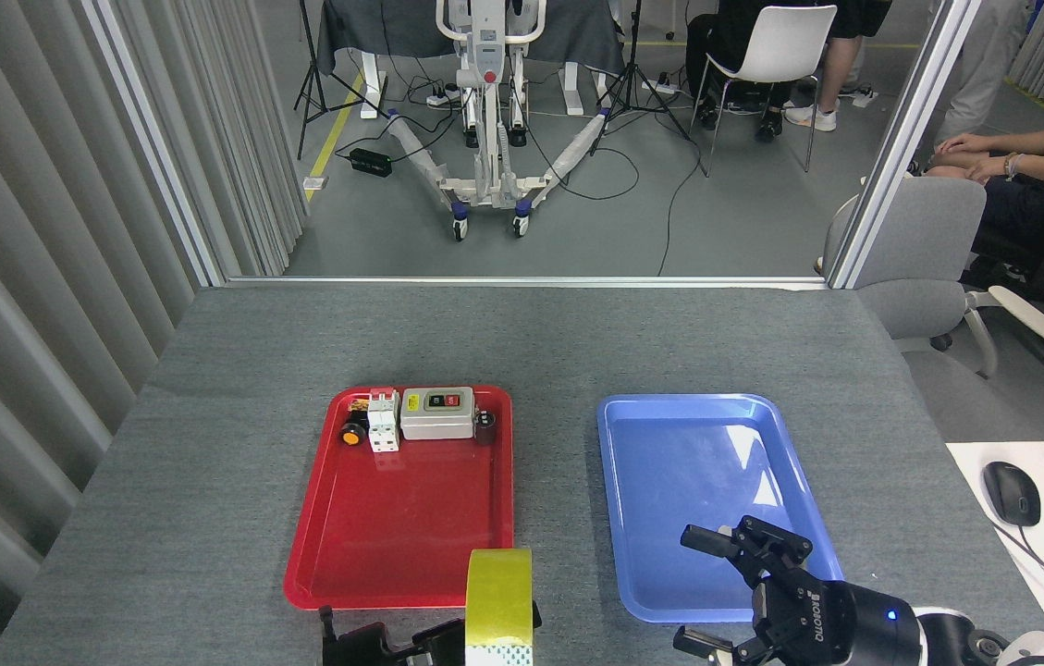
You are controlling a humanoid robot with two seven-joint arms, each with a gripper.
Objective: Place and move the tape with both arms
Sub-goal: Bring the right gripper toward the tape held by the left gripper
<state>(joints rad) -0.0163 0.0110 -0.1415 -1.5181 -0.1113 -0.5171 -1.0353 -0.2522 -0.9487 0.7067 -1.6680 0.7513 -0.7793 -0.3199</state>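
Head view: the tape [499,606] stands on edge, pinched by the left gripper [448,640] just off the near right corner of the red tray [401,527], between it and the blue tray [716,499]. Right gripper [716,592], fingers spread wide, hovers beside the blue tray's near edge, apart from the tape.

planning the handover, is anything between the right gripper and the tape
Nothing visible. The tape, held on edge by the left gripper, faces the open right gripper across bare table. The blue tray lies beyond that line.
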